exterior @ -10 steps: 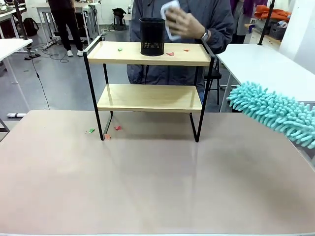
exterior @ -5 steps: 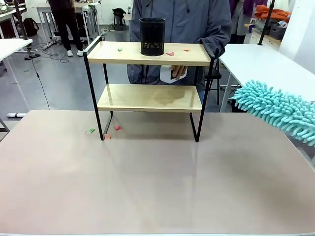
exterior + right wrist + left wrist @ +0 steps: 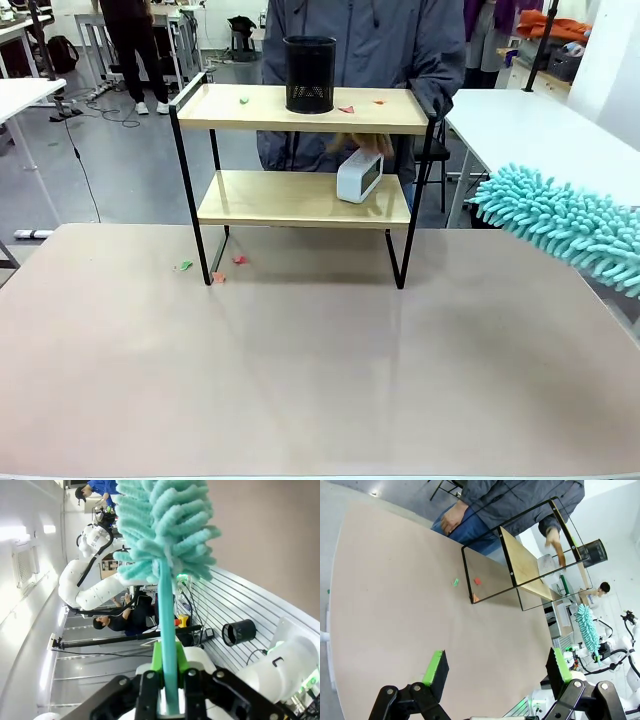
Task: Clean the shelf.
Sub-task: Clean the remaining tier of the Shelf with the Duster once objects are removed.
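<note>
front: the shelf (image 3: 280, 198) stands at the tan table's (image 3: 320, 370) far side, a black mesh cup (image 3: 309, 74) on top, a person's hand (image 3: 366, 146) at a small white box (image 3: 359, 176) on the lower board (scraps (image 3: 345, 109) lie about).
left wrist: left gripper (image 3: 496, 660) splayed, empty.
right wrist: right gripper (image 3: 169, 666) clenched on a teal duster's (image 3: 165, 525) handle.

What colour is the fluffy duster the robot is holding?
Turquoise, a light blue-green. The fluffy microfibre duster shows best in the right wrist view.
</note>
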`<state>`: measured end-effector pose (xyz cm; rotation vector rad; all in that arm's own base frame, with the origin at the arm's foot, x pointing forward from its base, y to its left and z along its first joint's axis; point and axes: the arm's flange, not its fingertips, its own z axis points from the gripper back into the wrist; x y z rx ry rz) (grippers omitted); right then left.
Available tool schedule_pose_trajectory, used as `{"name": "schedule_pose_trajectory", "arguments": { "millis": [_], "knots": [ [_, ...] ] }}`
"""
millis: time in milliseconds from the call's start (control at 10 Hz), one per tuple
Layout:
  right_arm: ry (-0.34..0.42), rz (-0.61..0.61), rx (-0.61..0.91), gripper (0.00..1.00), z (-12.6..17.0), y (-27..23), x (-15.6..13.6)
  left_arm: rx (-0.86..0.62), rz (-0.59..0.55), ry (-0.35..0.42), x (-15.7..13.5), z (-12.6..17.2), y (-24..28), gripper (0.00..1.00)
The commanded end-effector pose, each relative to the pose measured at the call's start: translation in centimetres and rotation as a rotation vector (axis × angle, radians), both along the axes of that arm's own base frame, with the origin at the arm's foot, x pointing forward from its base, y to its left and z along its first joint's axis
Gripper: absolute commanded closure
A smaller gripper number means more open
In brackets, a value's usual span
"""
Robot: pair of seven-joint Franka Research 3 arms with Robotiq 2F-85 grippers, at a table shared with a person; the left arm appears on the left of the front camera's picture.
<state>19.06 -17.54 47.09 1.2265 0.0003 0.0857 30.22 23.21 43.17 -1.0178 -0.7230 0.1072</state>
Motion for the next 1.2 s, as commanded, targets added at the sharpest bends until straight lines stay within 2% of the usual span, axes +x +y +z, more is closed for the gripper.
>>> {"name": "schedule_pose_trajectory", "arguments": {
  "millis": [0,1100],
  "knots": [
    [-0.010,0.013,0.006,1.00,0.22,-0.06,-0.37,-0.004,-0.005,-0.034,0.15,0.00,-0.03,0.00],
    [-0.010,0.013,0.006,1.00,0.22,-0.06,-0.37,-0.004,-0.005,-0.034,0.15,0.00,-0.03,0.00]
  ]
}}
